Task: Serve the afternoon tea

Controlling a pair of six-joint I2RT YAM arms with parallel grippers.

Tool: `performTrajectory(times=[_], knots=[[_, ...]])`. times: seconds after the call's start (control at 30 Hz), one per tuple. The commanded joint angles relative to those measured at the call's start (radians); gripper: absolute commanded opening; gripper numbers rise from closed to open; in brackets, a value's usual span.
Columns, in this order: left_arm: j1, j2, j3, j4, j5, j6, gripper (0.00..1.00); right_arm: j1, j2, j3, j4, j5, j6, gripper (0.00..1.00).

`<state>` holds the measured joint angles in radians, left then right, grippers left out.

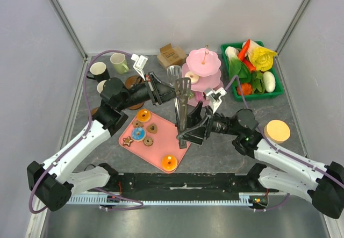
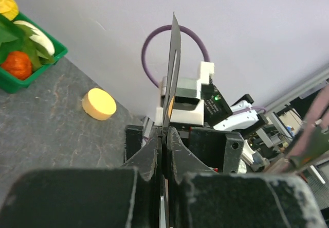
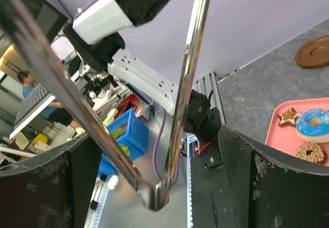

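Left gripper: clamped tight on one arm of the silver metal tongs.
Right gripper: spread wide, the tongs' hinged end between its fingers.
Small colourful toy pastries: on the flat pink tray, below both grippers.

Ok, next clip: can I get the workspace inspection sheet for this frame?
Surface: dark grey table; no spills seen.
Job's things: seven pastries on the flat pink tray; one donut on the pink tiered stand; black mug, pale green mug, third mug partly hidden by the left arm; brown coasters beside them.
Clutter: green basket of toy vegetables; cardboard box; yellow disc.
Grippers: left gripper shut on metal tongs; right gripper open around their hinge end.
Cables: a purple cable loops off each arm.
Surroundings: pale walls; a person off-table.
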<state>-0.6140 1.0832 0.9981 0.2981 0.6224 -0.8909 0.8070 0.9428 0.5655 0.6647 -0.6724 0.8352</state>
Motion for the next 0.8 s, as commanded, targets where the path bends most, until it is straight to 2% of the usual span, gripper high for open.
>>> performTrajectory(times=[0.0, 0.2, 0.3, 0.5, 0.6, 0.77], knots=[[-0.001, 0.004, -0.009, 0.136, 0.091, -0.068, 0.02, 0.004, 0.04, 0.089, 0.105, 0.08, 0.054, 0.96], [-0.003, -0.005, -0.026, 0.118, 0.056, -0.04, 0.02, 0.004, 0.096, 0.132, 0.219, 0.112, 0.192, 0.93], [-0.003, -0.002, -0.019, 0.104, 0.053, -0.037, 0.02, 0.004, 0.106, 0.148, 0.214, 0.122, 0.205, 0.91], [-0.004, -0.002, -0.01, 0.044, 0.017, -0.003, 0.02, 0.004, 0.082, 0.157, 0.113, 0.151, 0.174, 0.75], [-0.004, -0.009, -0.012, 0.006, -0.009, 0.009, 0.14, 0.004, 0.056, 0.158, 0.064, 0.177, 0.17, 0.68], [-0.003, -0.02, -0.016, -0.036, -0.042, 0.026, 0.51, 0.004, 0.022, 0.168, -0.017, 0.234, 0.165, 0.66]])
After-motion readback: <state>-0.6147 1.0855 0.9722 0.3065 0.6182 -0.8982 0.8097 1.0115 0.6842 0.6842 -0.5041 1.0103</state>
